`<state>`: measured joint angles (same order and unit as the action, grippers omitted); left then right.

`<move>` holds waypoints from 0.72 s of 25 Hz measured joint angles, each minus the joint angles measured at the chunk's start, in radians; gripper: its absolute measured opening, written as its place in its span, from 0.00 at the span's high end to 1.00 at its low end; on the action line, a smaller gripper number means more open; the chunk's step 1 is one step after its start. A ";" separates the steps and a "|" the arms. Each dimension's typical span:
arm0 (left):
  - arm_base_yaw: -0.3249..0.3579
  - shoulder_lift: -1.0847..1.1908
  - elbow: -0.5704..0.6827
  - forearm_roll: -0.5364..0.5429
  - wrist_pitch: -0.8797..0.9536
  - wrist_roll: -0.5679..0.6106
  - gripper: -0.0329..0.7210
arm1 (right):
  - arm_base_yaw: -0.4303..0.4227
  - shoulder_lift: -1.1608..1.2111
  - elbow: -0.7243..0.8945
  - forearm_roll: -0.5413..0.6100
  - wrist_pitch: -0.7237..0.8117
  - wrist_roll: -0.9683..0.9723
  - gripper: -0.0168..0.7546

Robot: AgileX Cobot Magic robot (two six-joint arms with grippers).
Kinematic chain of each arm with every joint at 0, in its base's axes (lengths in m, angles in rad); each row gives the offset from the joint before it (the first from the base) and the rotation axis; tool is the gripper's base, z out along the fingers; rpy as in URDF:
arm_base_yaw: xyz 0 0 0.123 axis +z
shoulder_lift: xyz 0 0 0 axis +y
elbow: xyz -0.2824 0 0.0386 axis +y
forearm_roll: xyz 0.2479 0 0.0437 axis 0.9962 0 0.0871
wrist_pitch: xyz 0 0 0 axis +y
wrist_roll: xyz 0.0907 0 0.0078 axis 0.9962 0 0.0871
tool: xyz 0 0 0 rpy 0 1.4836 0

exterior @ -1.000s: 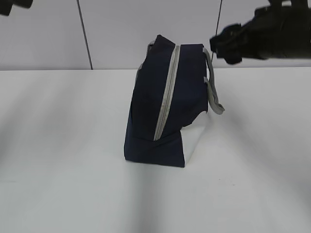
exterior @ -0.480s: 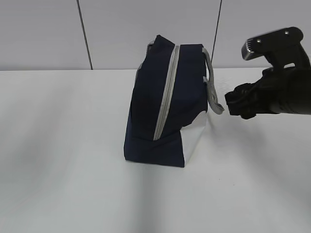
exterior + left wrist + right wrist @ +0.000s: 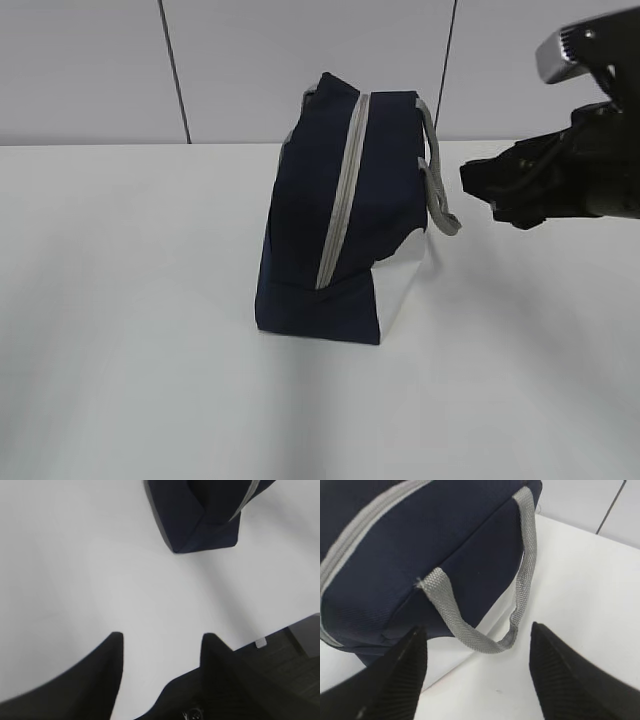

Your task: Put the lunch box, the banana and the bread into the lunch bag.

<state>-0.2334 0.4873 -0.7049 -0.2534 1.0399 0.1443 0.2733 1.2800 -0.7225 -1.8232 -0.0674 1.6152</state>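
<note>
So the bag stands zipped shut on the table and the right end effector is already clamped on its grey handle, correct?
Not clamped. In the right wrist view the right end effector is open, fingers either side of the grey handle without touching. The bag does stand zipped shut on the table.

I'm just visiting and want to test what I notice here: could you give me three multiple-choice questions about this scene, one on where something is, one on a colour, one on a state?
1. Where is the right gripper?
A. Beside the lunch bag's strap handle
B. Inside the bag
C. Under the table

2. What colour is the strap handle?
A. Red
B. Grey
C. Yellow

3. How does the left gripper stand?
A. Shut on the bag
B. Holding a banana
C. Open and empty

Answers: 1 A, the exterior view shows it just right of the handle on the lunch bag. 2 B, the right wrist view shows grey webbing. 3 C, only bare table shows between its fingers.
</note>
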 joint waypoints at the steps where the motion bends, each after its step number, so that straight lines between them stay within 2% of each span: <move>1: 0.000 -0.043 0.022 0.017 -0.001 -0.006 0.48 | 0.000 -0.027 0.010 -0.002 -0.007 0.005 0.36; 9: 0.000 -0.278 0.092 0.130 0.013 -0.070 0.49 | 0.000 -0.237 0.112 -0.008 -0.075 0.068 0.36; 14: 0.000 -0.317 0.094 0.269 0.067 -0.197 0.50 | 0.000 -0.370 0.176 -0.010 -0.099 0.091 0.36; 18: 0.000 -0.319 0.103 0.286 0.089 -0.230 0.50 | 0.000 -0.458 0.221 -0.011 -0.116 0.113 0.36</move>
<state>-0.2334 0.1688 -0.6014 0.0330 1.1286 -0.0862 0.2733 0.8219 -0.5013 -1.8345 -0.1834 1.7279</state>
